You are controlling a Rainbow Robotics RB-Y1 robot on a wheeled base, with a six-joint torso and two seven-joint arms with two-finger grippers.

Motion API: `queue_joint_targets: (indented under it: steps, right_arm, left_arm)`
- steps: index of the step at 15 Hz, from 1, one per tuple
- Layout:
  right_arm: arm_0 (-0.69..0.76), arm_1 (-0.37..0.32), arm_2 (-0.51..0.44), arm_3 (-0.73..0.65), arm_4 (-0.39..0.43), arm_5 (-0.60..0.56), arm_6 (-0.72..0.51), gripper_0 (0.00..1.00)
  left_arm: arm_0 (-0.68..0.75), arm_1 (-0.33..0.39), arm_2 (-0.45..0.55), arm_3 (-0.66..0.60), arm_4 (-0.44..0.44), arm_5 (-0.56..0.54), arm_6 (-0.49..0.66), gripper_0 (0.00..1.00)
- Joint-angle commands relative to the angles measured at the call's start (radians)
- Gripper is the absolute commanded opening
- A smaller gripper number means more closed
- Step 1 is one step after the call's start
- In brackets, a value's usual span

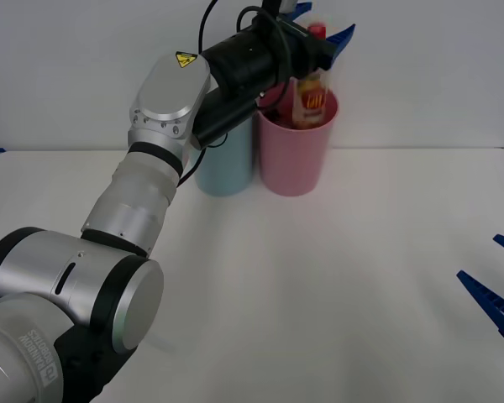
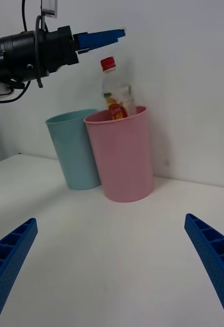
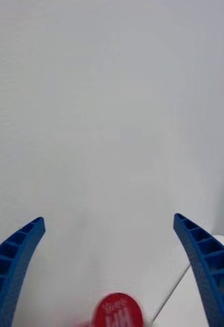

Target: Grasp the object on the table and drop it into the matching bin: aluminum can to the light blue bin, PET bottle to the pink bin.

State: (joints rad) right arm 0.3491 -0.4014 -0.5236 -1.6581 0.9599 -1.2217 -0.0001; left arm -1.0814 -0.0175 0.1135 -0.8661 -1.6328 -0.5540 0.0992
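At the top centre of the front view the left arm reaches out level over the pink bin (image 1: pixel 296 155), its left gripper (image 1: pixel 319 29) spread wide and gripping nothing. The clear plastic bottle (image 2: pixel 116 97), with a red cap and a yellow-and-red label whose writing is unreadable, is dropping, half inside that round, smooth bin. The light blue bin (image 1: pixel 227 164) sits just beside it on the matte white table (image 1: pixel 319 285). The right gripper (image 1: pixel 500 290) waits open at the lower right

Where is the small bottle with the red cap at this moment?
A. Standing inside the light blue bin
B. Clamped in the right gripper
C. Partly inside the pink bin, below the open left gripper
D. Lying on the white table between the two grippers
C: the bottle has its lower part inside the pink bin, neck and cap above the rim, under the open left gripper.
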Motion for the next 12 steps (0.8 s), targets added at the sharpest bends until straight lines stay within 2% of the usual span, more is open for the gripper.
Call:
queue_joint_targets:
  steps: [1, 4, 7, 12]
  right_arm:
    - [0.0, 0.0, 0.0, 0.0, 0.0, 0.0, 0.0, 1.0]
    - [0.0, 0.0, 0.0, 0.0, 0.0, 0.0, 0.0, 1.0]
    - [0.0, 0.0, 0.0, 0.0, 0.0, 0.0, 0.0, 1.0]
    - [0.0, 0.0, 0.0, 0.0, 0.0, 0.0, 0.0, 1.0]
  left_arm:
    - [0.006, 0.0, -0.006, -0.001, 0.036, -0.009, -0.001, 1.0]
    - [0.037, 0.039, -0.051, -0.016, 0.122, -0.026, -0.016, 1.0]
    - [0.166, 0.09, -0.107, -0.177, 0.203, -0.029, -0.013, 1.0]
    - [0.35, 0.192, -0.152, -0.367, 0.324, -0.05, -0.018, 1.0]
